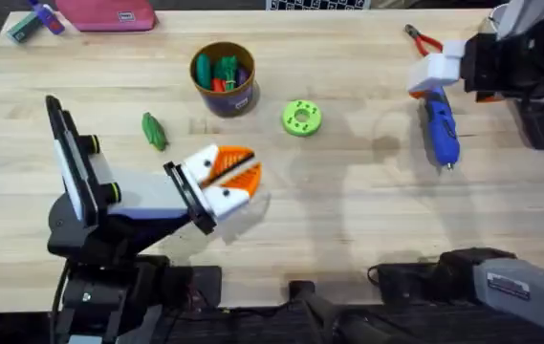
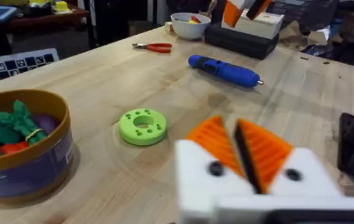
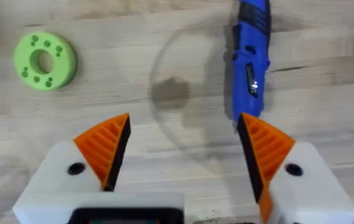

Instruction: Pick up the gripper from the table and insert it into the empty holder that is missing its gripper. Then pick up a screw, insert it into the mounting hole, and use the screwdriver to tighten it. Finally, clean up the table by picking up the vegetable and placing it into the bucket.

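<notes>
Overhead looks down; both wrist views share screwdriver.

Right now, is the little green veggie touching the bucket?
Apart. The overhead view shows bare wood between the vegetable and the bucket, which stands farther back on the table.

left gripper fingers slightly apart, right gripper fingers apart
</notes>
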### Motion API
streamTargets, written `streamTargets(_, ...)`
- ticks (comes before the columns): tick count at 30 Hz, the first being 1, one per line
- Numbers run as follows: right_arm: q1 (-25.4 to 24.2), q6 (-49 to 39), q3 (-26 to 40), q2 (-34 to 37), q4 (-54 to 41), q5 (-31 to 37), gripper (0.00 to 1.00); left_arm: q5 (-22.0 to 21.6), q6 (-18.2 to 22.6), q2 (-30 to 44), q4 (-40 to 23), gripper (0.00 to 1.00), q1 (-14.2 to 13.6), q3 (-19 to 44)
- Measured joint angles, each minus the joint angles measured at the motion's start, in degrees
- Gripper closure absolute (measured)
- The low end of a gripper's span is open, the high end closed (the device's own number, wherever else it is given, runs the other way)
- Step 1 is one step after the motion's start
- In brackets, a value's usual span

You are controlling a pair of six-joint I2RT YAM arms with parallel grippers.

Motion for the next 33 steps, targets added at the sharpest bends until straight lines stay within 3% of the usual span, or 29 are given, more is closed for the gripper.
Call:
streamTargets(1,-0.6,0.0,0.0,0.4,0.0,0.2,0.008,0.0,0.2,0.0,0.0,0.947,0.0,0.0)
streamTargets(3,-2.0,-0.4,0.0,1.4,0.5,0.6,0.008,0.0,0.2,0.0,0.0,0.99,0.0,0.0)
streamTargets(12,-11.0,-6.8,0.0,12.5,9.1,1.2,0.008,0.0,0.2,0.0,0.0,0.993,0.0,0.0)
streamTargets(26,-15.5,-17.6,0.0,28.4,13.9,1.6,0.01,0.0,0.2,0.0,0.0,0.993,0.0,0.0)
streamTargets(33,-17.2,-19.9,0.0,32.4,17.1,1.8,0.01,0.0,0.2,0.0,0.0,0.993,0.0,0.0)
